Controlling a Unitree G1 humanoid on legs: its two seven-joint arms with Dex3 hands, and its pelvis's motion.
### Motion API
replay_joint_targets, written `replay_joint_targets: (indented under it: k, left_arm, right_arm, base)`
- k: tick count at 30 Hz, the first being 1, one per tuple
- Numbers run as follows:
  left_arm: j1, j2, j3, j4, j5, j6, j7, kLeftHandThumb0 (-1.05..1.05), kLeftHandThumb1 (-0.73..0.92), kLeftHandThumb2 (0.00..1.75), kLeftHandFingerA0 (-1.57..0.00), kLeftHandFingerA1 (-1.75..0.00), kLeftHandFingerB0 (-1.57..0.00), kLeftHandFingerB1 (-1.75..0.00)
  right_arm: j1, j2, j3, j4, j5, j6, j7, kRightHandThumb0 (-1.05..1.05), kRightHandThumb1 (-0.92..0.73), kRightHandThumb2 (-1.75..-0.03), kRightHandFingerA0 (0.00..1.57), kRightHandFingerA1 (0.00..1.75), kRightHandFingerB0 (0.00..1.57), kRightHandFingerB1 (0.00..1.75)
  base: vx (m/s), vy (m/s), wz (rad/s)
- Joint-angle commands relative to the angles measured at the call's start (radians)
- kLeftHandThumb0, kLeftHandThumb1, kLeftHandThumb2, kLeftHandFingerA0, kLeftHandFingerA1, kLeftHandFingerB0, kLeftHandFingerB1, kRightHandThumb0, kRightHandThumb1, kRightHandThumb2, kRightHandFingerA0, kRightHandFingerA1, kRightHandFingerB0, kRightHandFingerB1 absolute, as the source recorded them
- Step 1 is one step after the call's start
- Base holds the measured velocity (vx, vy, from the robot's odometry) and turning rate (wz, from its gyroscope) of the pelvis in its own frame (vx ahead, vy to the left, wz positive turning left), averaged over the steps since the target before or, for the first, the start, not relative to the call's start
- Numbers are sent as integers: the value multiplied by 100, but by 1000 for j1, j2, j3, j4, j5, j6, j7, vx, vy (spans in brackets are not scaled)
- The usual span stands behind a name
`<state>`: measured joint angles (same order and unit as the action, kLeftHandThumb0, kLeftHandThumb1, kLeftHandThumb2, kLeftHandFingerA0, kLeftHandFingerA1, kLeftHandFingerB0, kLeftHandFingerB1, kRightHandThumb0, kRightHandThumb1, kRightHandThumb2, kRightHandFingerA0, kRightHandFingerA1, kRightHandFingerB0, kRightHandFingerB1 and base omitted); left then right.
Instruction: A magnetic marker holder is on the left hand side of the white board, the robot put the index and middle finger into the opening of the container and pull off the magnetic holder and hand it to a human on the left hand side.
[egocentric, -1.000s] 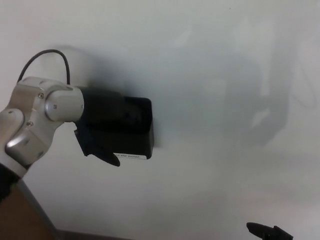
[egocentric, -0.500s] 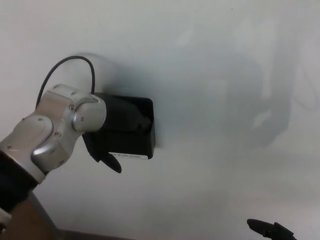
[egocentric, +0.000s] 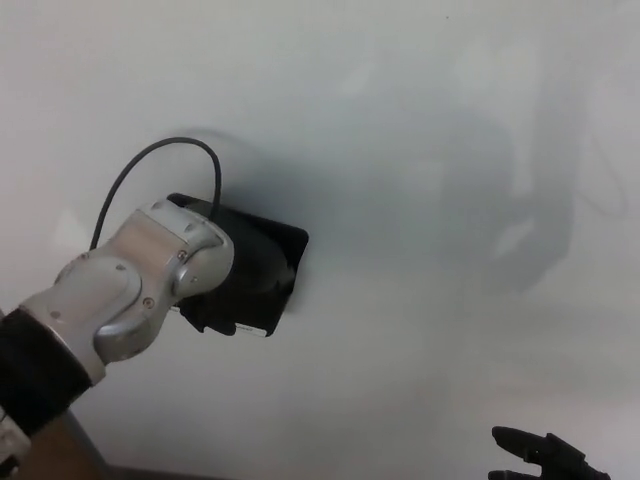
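In the head view, the left robot hand (egocentric: 232, 300) grips the black magnetic holder (egocentric: 262, 272), tilted, at nine o'clock on the white board (egocentric: 420, 150). At five o'clock, the right robot hand (egocentric: 545, 455) shows dark fingers spread apart, holding nothing.

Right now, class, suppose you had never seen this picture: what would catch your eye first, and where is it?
The silver arm coming in from the lower left stands out first, its left hand buried in a tilted black marker holder against the whiteboard. Next is the thin black cable looping above the wrist. Last, the dark tips of the right hand peek in at the bottom right corner.
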<state>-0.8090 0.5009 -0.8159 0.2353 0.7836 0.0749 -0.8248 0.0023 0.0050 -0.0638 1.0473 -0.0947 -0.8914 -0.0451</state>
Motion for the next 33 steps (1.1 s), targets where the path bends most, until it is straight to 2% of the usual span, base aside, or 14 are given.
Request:
replay_joint_targets:
  k: [1, 2, 4, 7, 8, 14, 15, 19, 21, 22, 26, 31, 32, 33]
  left_arm:
    - [32, 13, 37, 91, -52, -57, -52, -31, 82, 64, -57, -86, -60, -54]
    - [43, 5, 69, 109, -94, -61, -50, -23, 71, 82, -70, -160, -62, -148]
    - [63, -15, 138, 156, -193, -78, -58, -20, 58, 99, -70, -169, -69, -152]
    - [93, -78, 282, 237, -392, -16, -162, -20, 62, 96, -69, -164, -66, -141]
    - [94, -93, 317, 250, -442, 17, -205, -19, 63, 90, -81, -175, -55, -156]
    - [104, -187, 529, 201, -701, 447, -421, -9, 59, 95, -83, -167, -79, -137]
    - [172, -210, 614, 78, -863, 550, -471, -16, 70, 71, -91, -154, -82, -129]
    - [263, -251, 707, -83, -1022, 664, -485, -12, 72, 71, -89, -164, -72, -144]
    - [335, -296, 774, -183, -1147, 767, -473, -12, 67, 87, -77, -175, -69, -152]
    - [391, -339, 826, -237, -1242, 825, -458, -13, 71, 77, -74, -167, -79, -121]
    - [513, -445, 916, -286, -1405, 835, -398, -16, 69, 66, -74, -175, -83, -99]
    - [648, -533, 959, -326, -1517, 780, -346, -15, 60, 74, -84, -175, -85, -100]
    - [681, -554, 971, -322, -1550, 769, -342, -22, 58, 57, -84, -174, -89, -71]
    - [714, -579, 987, -318, -1583, 762, -336, -22, 58, 57, -84, -174, -89, -71]
  right_arm:
    - [-5, -4, -11, -3, 30, 14, 13, -52, -73, -62, 81, 51, 69, 47]
    - [-5, -4, -11, -5, 30, 15, 13, -51, -73, -62, 80, 51, 68, 47]
    - [-6, -3, -10, -7, 29, 19, 12, -52, -73, -62, 81, 51, 68, 47]
    - [-7, -2, -9, -8, 23, 24, 1, -53, -73, -62, 83, 51, 69, 47]
    - [-8, -1, -8, -8, 22, 23, -1, -54, -73, -62, 83, 51, 69, 47]
    - [-19, -1, -7, -11, 17, 22, -5, -54, -74, -63, 83, 52, 69, 47]
    - [-21, -3, -9, -13, 25, 20, 6, -55, -74, -62, 82, 51, 69, 48]
    - [-30, -4, -13, -12, 33, 20, 14, -54, -75, -62, 81, 52, 69, 48]
    - [-36, -6, -12, -8, 30, 21, 11, -53, -75, -63, 83, 52, 69, 48]
    - [-39, -6, -12, -7, 29, 23, 9, -53, -75, -63, 84, 52, 70, 47]
    - [-40, 1, -12, -5, 32, 26, 4, -52, -74, -63, 85, 52, 70, 48]
    - [-33, 0, -7, 1, 21, 17, -9, -54, -75, -63, 84, 52, 70, 48]
    - [-31, 0, -7, -3, 23, 18, -6, -54, -75, -63, 85, 53, 69, 48]
    - [-30, 1, -8, -8, 27, 20, -1, -54, -75, -63, 85, 53, 69, 48]
  base:
    - [0, 0, 0]
    - [0, 0, 0]
    - [0, 0, 0]
    - [0, 0, 0]
    - [0, 0, 0]
    - [0, 0, 3]
    - [0, 0, 0]
    - [0, 0, 0]
    - [0, 0, 0]
    - [0, 0, 0]
    - [0, 0, 0]
    - [0, 0, 0]
    - [0, 0, 0]
    - [0, 0, 0]
